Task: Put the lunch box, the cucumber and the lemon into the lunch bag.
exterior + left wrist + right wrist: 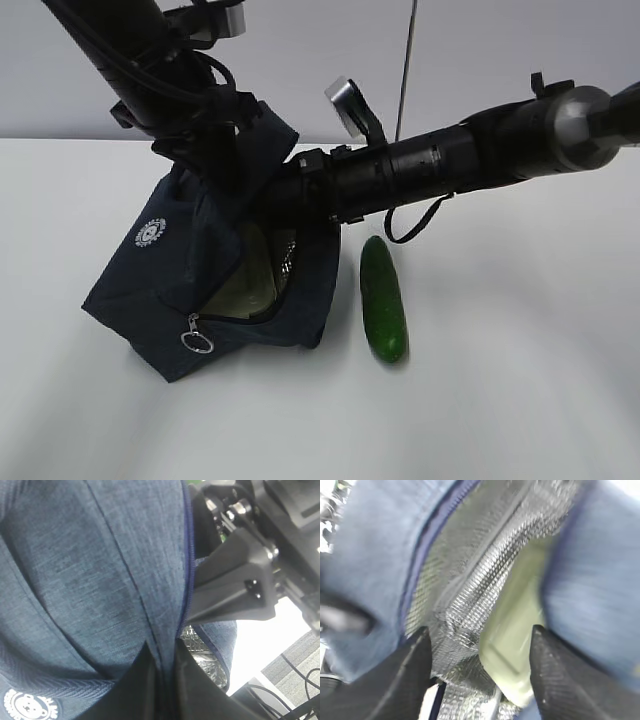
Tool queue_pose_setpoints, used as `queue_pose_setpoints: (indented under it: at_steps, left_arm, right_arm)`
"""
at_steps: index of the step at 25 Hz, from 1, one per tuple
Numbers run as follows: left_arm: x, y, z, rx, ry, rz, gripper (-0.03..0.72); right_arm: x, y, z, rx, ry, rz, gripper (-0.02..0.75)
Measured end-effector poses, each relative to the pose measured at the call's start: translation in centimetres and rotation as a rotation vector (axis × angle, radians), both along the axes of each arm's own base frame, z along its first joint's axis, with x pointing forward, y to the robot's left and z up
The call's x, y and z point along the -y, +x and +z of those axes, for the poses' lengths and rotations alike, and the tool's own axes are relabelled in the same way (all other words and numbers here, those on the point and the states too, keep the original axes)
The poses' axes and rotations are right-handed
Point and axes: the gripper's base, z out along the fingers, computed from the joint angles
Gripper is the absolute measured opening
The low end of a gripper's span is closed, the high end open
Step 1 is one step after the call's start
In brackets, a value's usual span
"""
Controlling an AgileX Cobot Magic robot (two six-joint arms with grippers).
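Observation:
The navy lunch bag (pixel 170 290) stands tilted on the white table with its side opening facing me. The sage-green lid of the lunch box (pixel 245 285) shows inside the bag. My left gripper (pixel 162 650) is shut on a fold of the bag's fabric (pixel 100 570) at the top and holds it up. My right gripper (pixel 480 630) is open inside the bag's mouth, with the lunch box (pixel 515 630) between its fingers, close to the right one and apart from the left one. The cucumber (pixel 383 300) lies on the table just right of the bag. The lemon is not in view.
The bag's silver lining (pixel 465 580) surrounds the right gripper. The right arm (pixel 450 160) stretches across above the cucumber. The zipper's ring pull (pixel 197 342) hangs at the bag's front lower corner. A round white logo (pixel 150 232) marks the bag's left face.

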Motion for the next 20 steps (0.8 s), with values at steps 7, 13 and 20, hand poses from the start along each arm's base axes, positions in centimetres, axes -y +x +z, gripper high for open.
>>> queue_pose_setpoints:
  at_steps: [7, 13, 20]
  left_arm:
    - [-1.1, 0.6, 0.0, -0.005, -0.008, 0.031, 0.007]
    - [-2.8, 1.5, 0.1, -0.014, -0.028, 0.063, 0.007]
    - [-4.4, 2.0, 0.1, -0.023, -0.024, 0.077, 0.007]
  right_arm:
    - [2.3, 0.5, 0.8, -0.005, -0.009, -0.012, 0.465]
    - [5.1, 1.0, 3.0, 0.022, 0.025, -0.043, 0.465]
    - [6.1, 0.6, 4.0, 0.029, -0.029, -0.022, 0.465]
